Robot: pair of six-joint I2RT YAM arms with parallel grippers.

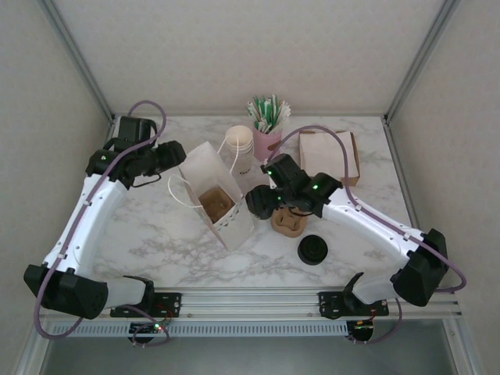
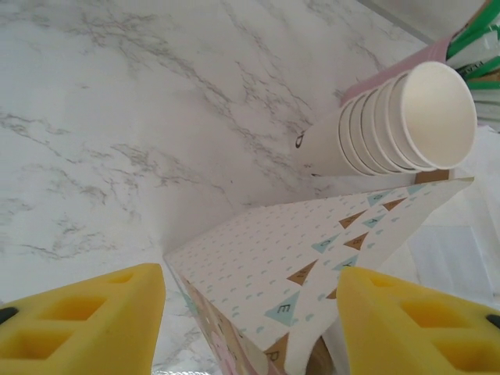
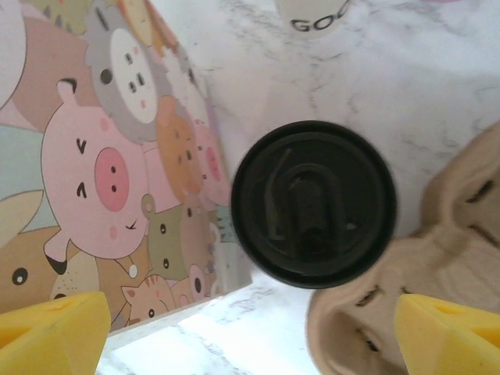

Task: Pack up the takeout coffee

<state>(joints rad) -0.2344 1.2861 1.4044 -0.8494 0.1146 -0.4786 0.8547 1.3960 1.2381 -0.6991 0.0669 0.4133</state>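
Takeout coffee [image 3: 312,203] — black lid up, standing on desk [image 3: 406,86] between animal-print bag [image 3: 101,156] and pulp cup tray [image 3: 445,242]. Centred ahead of right end effector [image 3: 250,340], fingers spread wide, untouched. Left end effector [image 2: 250,328] — open, straddling bag's top edge.

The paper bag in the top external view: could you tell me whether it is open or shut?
Open: the paper bag gapes upward, showing a brown base inside.

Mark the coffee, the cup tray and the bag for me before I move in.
Coffee [image 3: 312,205]: right wrist view, middle of its black lid.
Tray [image 3: 445,250]: right wrist view, its moulded pulp top.
Bag [image 3: 109,168]: right wrist view, the pink pig printed on its side.
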